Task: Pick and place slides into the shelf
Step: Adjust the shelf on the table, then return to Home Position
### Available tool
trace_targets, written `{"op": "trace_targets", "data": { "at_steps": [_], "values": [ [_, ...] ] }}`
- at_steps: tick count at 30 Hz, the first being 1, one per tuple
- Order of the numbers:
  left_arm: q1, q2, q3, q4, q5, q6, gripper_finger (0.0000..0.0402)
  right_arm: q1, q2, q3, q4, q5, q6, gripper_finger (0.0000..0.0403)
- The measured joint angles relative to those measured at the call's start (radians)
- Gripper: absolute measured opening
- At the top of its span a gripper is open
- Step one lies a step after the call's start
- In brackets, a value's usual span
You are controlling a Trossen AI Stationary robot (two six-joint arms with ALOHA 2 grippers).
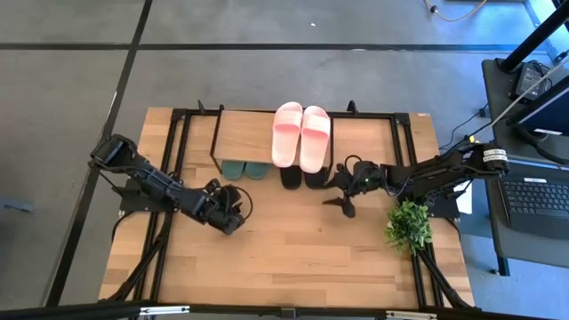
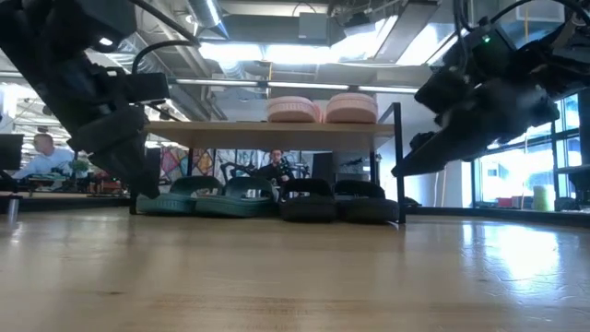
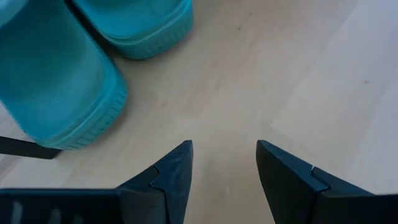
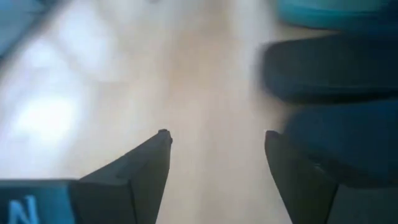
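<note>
High view: the pink slides point(image 1: 301, 135) are seen on top of the shelf point(image 1: 242, 135), the green slides point(image 1: 244, 168) and black slides point(image 1: 303, 176) beneath it. Both the left gripper point(image 1: 229, 214) and right gripper point(image 1: 345, 195) are held open and empty over the table point(image 1: 293, 253). Placement is probably finished; only retreat seems needed.

The shelf point(image 1: 244, 133) top hides most of the green slides point(image 1: 244, 168) and black slides point(image 1: 302, 178).

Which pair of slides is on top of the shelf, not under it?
The pale pink slides: they lie side by side on the shelf top board, while the green slides and black slides sit underneath on the table.
</note>
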Motion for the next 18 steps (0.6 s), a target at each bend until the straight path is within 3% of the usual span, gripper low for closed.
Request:
{"op": "trace_targets", "data": {
  "at_steps": [4,7,13,18],
  "values": [
    [-0.037,-0.042,0.015,-0.037,-0.005,-0.004,0.0169,0.014,-0.035,0.0,-0.005,-0.153,0.061,0.0259],
    [-0.069,-0.135,0.03,-0.047,-0.076,0.005,0.0169,0.015,-0.084,0.0,-0.008,-0.23,0.122,0.0259],
    [-0.08,-0.401,0.035,-0.091,-0.121,0.044,0.0169,0.012,-0.265,0.0,-0.124,-0.243,0.164,0.0259],
    [-0.071,-0.567,0.035,-0.184,-0.257,0.053,0.0169,0.012,-0.451,0.001,-0.275,-0.241,0.158,0.0259]
  ]
}}
